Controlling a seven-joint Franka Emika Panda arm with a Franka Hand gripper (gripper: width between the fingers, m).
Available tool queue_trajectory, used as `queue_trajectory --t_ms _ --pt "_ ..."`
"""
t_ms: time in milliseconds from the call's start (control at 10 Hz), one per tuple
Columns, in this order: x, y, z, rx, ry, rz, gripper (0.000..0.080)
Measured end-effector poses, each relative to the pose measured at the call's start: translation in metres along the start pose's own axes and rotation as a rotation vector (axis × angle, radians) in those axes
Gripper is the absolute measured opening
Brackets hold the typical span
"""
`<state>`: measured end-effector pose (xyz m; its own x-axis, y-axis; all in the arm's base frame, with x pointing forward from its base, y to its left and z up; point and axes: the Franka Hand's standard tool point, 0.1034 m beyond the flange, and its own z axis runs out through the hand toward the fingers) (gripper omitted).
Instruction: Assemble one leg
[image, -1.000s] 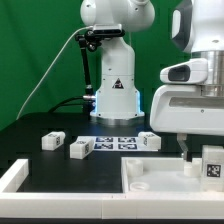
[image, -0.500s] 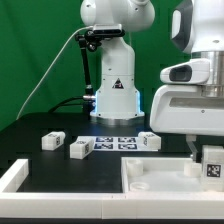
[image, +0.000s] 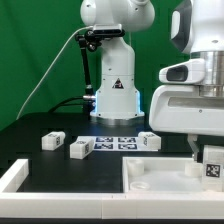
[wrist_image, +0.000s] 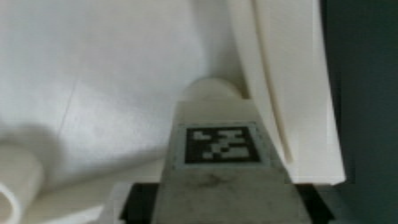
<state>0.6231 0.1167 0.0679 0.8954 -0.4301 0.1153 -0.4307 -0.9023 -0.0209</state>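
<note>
My gripper (image: 204, 158) is at the exterior view's right, shut on a white leg (image: 211, 167) with a black-and-white tag, held upright over the right part of the large white panel (image: 150, 178). In the wrist view the leg (wrist_image: 221, 140) stands between the dark fingers (wrist_image: 150, 202), its tip pointing at the panel's floor (wrist_image: 107, 80) right beside the raised rim (wrist_image: 285, 90). I cannot tell whether the tip touches the panel. Three more legs lie on the black table: one (image: 53, 141), a second (image: 80, 149) and a third (image: 148, 140).
The marker board (image: 115, 143) lies flat between the loose legs, in front of the arm's white base (image: 113, 95). A white raised edge (image: 12, 178) shows at the exterior view's lower left. A round white shape (wrist_image: 18, 175) sits on the panel near the held leg.
</note>
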Motion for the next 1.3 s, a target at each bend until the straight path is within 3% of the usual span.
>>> queue_trajectory --t_ms 500,800,1000,1100,1300 --pt "0.009 0.029 0.001 -0.044 0.022 0.431 0.0314" --pt "0.012 0.037 0.001 -0.056 0.024 0.485 0.0317" --pt "0.011 0.037 0.002 -0.055 0.023 0.486 0.0560" --pt "0.011 0.037 0.002 -0.056 0.023 0.486 0.0621" --pt "0.011 0.037 0.002 -0.056 0.023 0.486 0.0645"
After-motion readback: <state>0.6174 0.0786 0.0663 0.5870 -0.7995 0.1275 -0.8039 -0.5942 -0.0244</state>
